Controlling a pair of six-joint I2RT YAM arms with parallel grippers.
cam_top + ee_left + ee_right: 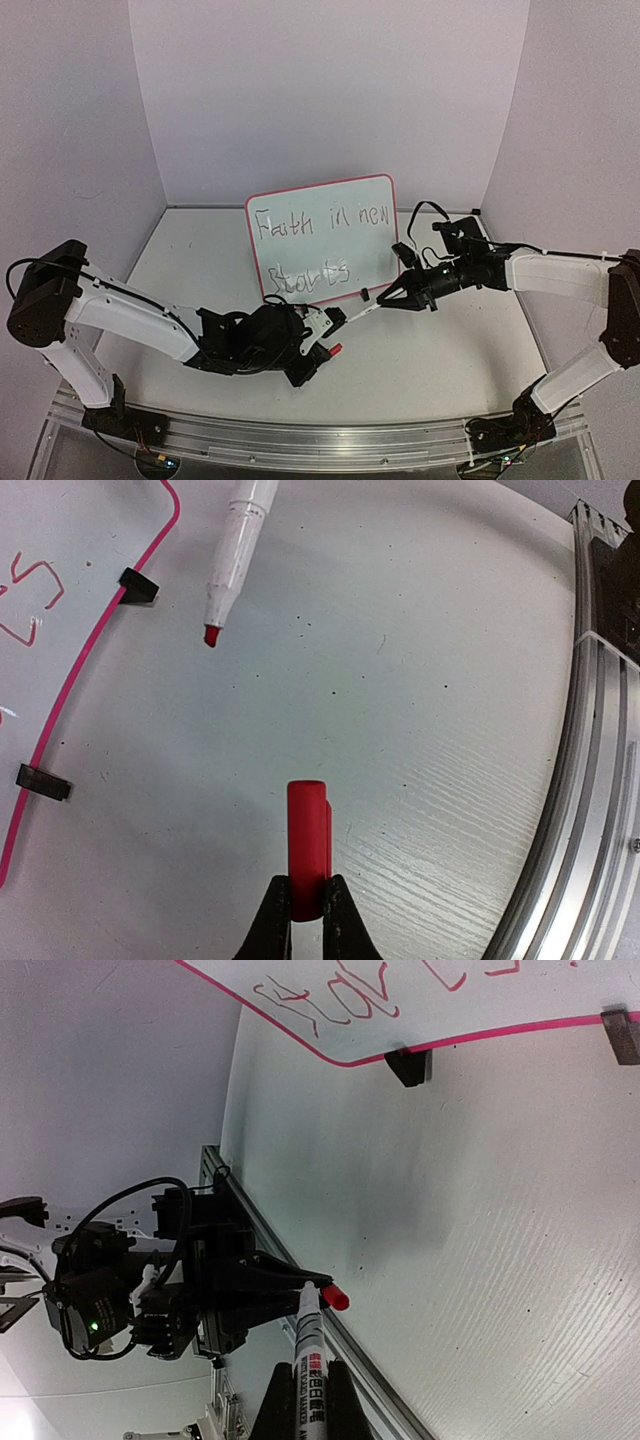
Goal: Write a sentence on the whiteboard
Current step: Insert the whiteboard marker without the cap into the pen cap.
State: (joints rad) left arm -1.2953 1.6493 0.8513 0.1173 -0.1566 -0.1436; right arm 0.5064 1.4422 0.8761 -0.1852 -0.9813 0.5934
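I'm seeing the whiteboard [372,252] standing upright on the table [450,350], with the sentence [275,225] "Faith in new starts" running across it in two lines; only the top camera is giving me the whole of it. The left gripper [308,905] is pinching a red cap [308,845] in front of the board's lower edge, its fingers pressed onto the cap's sides. Its wrist camera is showing what the top view blurs: the marker [237,555] is hanging bare-tipped just beside the board's rim, near one black foot [137,585], and the tip is sitting clear of the cap. The right gripper [305,1405] is clamping the marker's barrel out in front of the board. From its own camera the tip is seeming to meet the cap, which the left wrist view is contradicting. That right view is also catching the board's bottom line of writing and the left arm [150,1280] beyond.
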